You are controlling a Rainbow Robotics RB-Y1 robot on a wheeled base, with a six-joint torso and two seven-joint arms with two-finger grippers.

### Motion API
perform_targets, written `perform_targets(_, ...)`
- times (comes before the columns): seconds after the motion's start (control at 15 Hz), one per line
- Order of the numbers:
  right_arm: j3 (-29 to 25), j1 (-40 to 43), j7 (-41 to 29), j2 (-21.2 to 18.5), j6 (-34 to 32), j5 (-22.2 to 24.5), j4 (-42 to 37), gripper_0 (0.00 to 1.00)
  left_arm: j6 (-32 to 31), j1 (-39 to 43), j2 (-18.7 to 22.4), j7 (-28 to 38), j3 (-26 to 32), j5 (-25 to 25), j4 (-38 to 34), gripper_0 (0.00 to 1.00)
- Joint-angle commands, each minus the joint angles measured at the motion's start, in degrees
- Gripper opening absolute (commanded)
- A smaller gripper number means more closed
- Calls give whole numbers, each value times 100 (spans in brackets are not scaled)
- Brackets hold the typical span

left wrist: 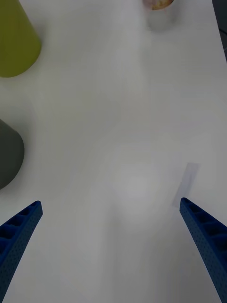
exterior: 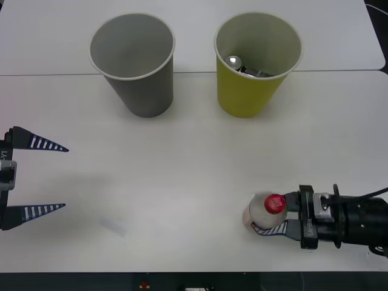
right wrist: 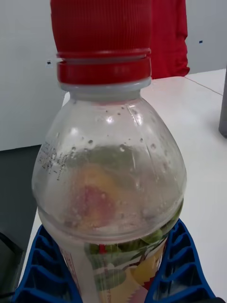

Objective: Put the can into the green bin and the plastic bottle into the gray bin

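Note:
The plastic bottle (exterior: 259, 212), clear with a red cap, is held in the air near the table's front right. My right gripper (exterior: 265, 216) is shut on its lower body, with blue fingers (right wrist: 40, 265) pressed against both sides of the bottle (right wrist: 111, 165). The can (exterior: 234, 60) lies inside the green bin (exterior: 248, 100) at the back right, its shiny end showing. To that bin's left stands the gray bin (exterior: 142, 91), with nothing visible inside. At the table's left edge my left gripper (exterior: 65, 177) is open and holds nothing; its wrist view shows the gripper (left wrist: 109, 203) over bare table.
A seam (exterior: 60, 74) crosses the white table behind the bins. A pale strip (exterior: 113, 225) lies flat on the table in front of the left gripper, also visible as a strip (left wrist: 188, 182) in the left wrist view. The table's front edge is close below both grippers.

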Motion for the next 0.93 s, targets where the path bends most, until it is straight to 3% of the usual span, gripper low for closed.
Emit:
perform_targets(0.07,-152,1,-707,-165,117,-1,-459,0,0,0,0,0,0,0,0,100)
perform_targets(0.27,-345,45,-1507,-428,486,17,-1118,0,0,0,0,0,0,0,0,100)
perform_targets(0.4,-512,195,-2246,-701,987,333,-1882,0,0,0,0,0,0,0,0,100)
perform_targets(0.73,-1312,405,-5207,-1193,1259,1563,-3667,0,0,0,0,0,0,0,0,100)
perform_targets(0.93,-1523,291,-6552,-1404,1259,1915,-4203,0,0,0,0,0,0,0,0,100)
